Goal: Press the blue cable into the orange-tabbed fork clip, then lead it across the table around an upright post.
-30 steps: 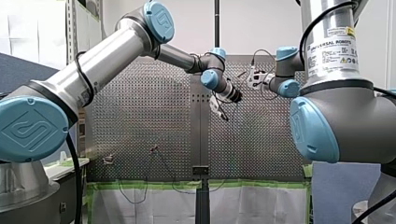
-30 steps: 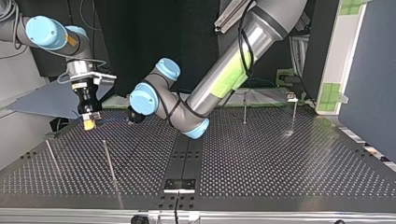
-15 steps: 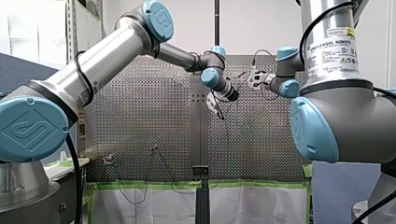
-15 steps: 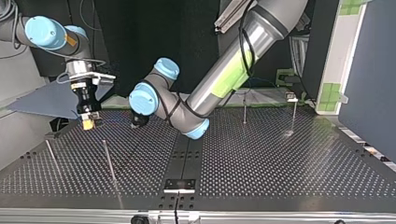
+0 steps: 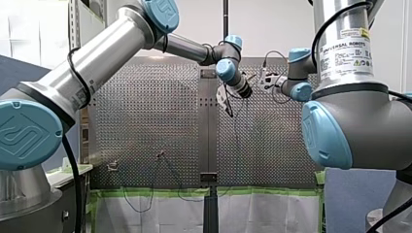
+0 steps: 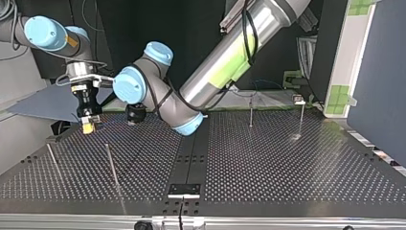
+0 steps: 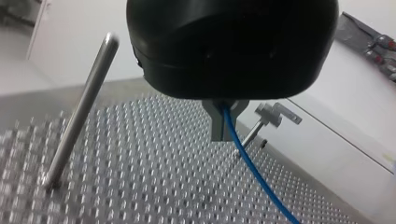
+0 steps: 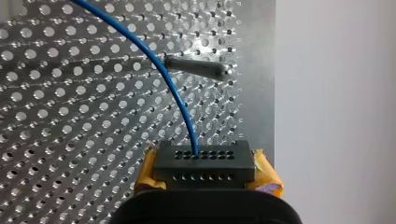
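- The perforated table (image 6: 287,167) fills my top view, with four upright posts (image 6: 112,165) standing on it
- My left arm (image 6: 225,52) enters there at one o'clock and stretches past the middle, toward the table's ten o'clock
- My right arm (image 6: 45,33) enters at eleven o'clock
- My left gripper (image 7: 223,123) has its metal fingers pinched on the blue cable (image 7: 252,168), which slants away over the holes; a clip-headed post (image 7: 261,123) stands just beyond
- My right gripper (image 8: 205,165), at nine o'clock of the left one in the top view, is clamped, and the cable runs out of the black holed block (image 8: 205,170) between its yellow pads (image 8: 148,170)
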You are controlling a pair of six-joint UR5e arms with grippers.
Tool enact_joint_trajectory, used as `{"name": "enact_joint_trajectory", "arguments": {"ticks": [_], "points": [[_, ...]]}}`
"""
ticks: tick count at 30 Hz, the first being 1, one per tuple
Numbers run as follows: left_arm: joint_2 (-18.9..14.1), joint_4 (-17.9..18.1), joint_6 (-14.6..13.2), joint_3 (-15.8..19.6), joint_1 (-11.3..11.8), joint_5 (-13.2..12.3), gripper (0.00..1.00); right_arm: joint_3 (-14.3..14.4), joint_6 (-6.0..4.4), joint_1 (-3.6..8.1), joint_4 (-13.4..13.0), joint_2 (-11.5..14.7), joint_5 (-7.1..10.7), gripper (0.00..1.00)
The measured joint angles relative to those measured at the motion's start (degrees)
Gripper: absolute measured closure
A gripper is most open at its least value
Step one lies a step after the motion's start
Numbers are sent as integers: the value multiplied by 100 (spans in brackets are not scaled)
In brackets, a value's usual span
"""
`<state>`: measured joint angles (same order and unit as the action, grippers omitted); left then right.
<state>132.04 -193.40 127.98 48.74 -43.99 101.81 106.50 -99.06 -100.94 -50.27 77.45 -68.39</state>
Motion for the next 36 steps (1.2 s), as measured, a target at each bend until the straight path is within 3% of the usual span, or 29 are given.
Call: {"name": "enact_joint_trajectory", "arguments": {"ticks": [7, 15, 22, 26, 30, 36], "points": [[-221, 5, -390, -1, -199, 390, 100, 0, -160, 0, -171, 135, 2, 100], [-405, 80, -768, -9, -149, 797, 100, -1, -403, 0, -439, 159, 8, 100], [-410, 364, -911, -165, -74, 1162, 100, -1, -694, 2, -815, 161, -2, 100], [-410, 426, -935, -358, -4, 1379, 100, -1, -753, 2, -1038, 161, -6, 100], [-408, 427, -963, -539, 59, 1381, 100, -3, -826, 11, -1147, 163, -10, 100], [-406, 442, -976, -668, 143, 1320, 100, -27, -1043, 103, -1206, 165, -128, 100]]}}
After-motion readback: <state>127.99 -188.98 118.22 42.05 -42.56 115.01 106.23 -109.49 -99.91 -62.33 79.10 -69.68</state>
